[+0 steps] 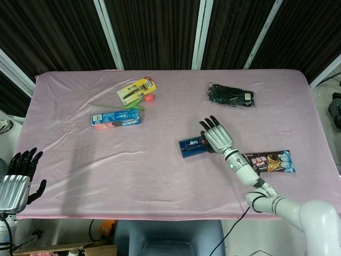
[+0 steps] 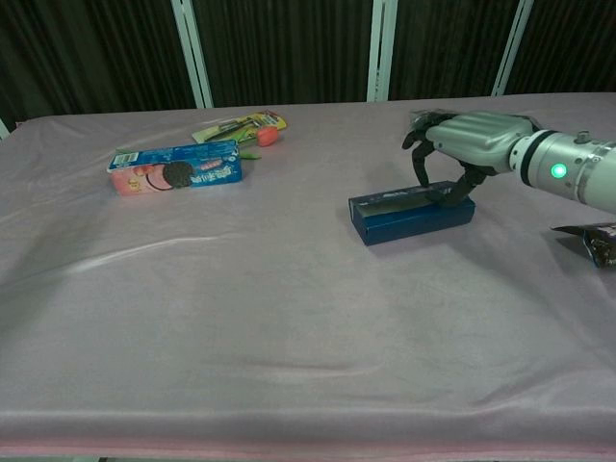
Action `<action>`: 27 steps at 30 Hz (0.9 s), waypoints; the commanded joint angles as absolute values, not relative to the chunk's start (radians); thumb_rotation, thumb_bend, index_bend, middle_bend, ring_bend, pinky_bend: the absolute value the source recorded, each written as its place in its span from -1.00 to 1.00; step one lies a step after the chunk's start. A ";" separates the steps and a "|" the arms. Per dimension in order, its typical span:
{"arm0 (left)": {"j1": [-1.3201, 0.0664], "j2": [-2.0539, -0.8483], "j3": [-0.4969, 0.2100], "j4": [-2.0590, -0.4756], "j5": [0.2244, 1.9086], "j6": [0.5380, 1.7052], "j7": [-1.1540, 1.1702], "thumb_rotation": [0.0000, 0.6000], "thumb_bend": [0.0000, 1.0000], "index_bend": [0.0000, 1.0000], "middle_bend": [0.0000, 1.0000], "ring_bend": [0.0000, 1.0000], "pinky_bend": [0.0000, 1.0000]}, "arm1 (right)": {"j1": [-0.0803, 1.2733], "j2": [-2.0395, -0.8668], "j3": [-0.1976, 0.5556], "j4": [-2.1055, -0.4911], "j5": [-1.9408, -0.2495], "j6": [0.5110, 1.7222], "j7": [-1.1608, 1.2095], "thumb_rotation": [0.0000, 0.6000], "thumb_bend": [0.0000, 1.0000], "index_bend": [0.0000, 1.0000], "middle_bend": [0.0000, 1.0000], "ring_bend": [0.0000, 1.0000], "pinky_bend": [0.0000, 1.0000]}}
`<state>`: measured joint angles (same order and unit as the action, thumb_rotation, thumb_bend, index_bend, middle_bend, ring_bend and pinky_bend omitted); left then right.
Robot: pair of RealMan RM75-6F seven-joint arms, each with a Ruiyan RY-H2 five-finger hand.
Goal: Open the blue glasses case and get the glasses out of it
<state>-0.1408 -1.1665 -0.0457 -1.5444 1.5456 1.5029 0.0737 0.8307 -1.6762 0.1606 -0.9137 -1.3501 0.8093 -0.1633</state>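
The blue glasses case (image 1: 192, 146) (image 2: 409, 214) lies slightly open on the pink tablecloth, right of centre, with a plain blue side facing the chest view. My right hand (image 1: 216, 136) (image 2: 470, 146) is at the case's right end, its fingertips on the edge of the lid, prying it up. My left hand (image 1: 20, 177) hangs off the table's near left corner with fingers spread and nothing in it; only the head view shows it. No glasses are visible.
A cookie box (image 1: 116, 118) (image 2: 175, 168), a yellow razor pack (image 1: 137, 90) and an orange flower (image 1: 149, 98) lie at the back left. A black packet (image 1: 230, 96) sits behind my right hand. A snack wrapper (image 1: 269, 161) (image 2: 589, 241) lies beside my right forearm.
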 commanded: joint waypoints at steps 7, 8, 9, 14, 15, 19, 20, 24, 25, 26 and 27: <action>-0.150 -1.174 -0.055 -1.545 1.522 1.480 0.091 1.00 -0.25 -1.00 -1.00 -1.00 -1.00 | 0.992 -1.838 0.322 -0.688 -1.149 0.714 -0.386 1.00 0.05 -0.41 -0.65 -0.83 -1.00; -0.151 -1.173 -0.054 -1.545 1.521 1.477 0.092 1.00 -0.25 -1.00 -1.00 -1.00 -1.00 | 1.000 -1.847 0.335 -0.683 -1.129 0.710 -0.400 1.00 0.01 -0.54 -0.70 -0.87 -1.00; -0.152 -1.172 -0.054 -1.546 1.521 1.476 0.091 1.00 -0.25 -1.00 -1.00 -1.00 -1.00 | 1.003 -1.847 0.342 -0.690 -1.116 0.709 -0.405 1.00 -0.02 -0.60 -0.72 -0.88 -1.00; -0.148 -1.166 -0.051 -1.547 1.530 1.484 0.076 1.00 -0.25 -1.00 -1.00 -1.00 -1.00 | 0.930 -1.721 0.282 -0.939 -1.185 0.772 -0.364 1.00 -0.09 -0.70 -0.78 -0.92 -1.00; -0.148 -1.165 -0.049 -1.547 1.533 1.486 0.075 1.00 -0.25 -1.00 -1.00 -1.00 -1.00 | 0.910 -1.686 0.269 -1.005 -1.196 0.778 -0.345 1.00 -0.08 -0.72 -0.79 -0.93 -1.00; -0.147 -1.166 -0.042 -1.545 1.553 1.493 0.072 1.00 -0.25 -1.00 -1.00 -1.00 -1.00 | 0.851 -1.539 0.212 -1.248 -1.215 0.761 -0.319 1.00 -0.08 -0.71 -0.83 -0.97 -1.00; -0.148 -1.165 -0.040 -1.546 1.557 1.492 0.070 1.00 -0.25 -1.00 -1.00 -1.00 -1.00 | 0.841 -1.506 0.196 -1.298 -1.212 0.753 -0.329 1.00 -0.08 -0.67 -0.83 -0.98 -1.00; -0.148 -1.164 -0.038 -1.546 1.562 1.494 0.068 1.00 -0.25 -1.00 -1.00 -1.00 -1.00 | 0.833 -1.467 0.170 -1.363 -1.194 0.738 -0.361 1.00 -0.06 -0.53 -0.86 -0.99 -1.00; -0.148 -1.164 -0.038 -1.546 1.563 1.494 0.068 1.00 -0.25 -1.00 -1.00 -1.00 -1.00 | 0.832 -1.463 0.167 -1.369 -1.190 0.735 -0.365 1.00 -0.05 -0.52 -0.87 -0.99 -1.00; -0.148 -1.164 -0.037 -1.547 1.563 1.495 0.068 1.00 -0.25 -1.00 -1.00 -1.00 -1.00 | 0.832 -1.461 0.162 -1.376 -1.186 0.730 -0.369 1.00 -0.03 -0.49 -0.89 -0.99 -1.00; -0.147 -1.164 -0.036 -1.547 1.566 1.497 0.067 1.00 -0.25 -1.00 -1.00 -1.00 -1.00 | 0.832 -1.457 0.155 -1.389 -1.179 0.724 -0.376 1.00 -0.01 -0.47 -0.90 -1.00 -1.00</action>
<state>-0.1474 -1.1643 -0.0368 -1.5469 1.5653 1.4960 0.0675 0.8462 -1.4767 0.1782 -1.3611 -1.1854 0.7375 -0.3628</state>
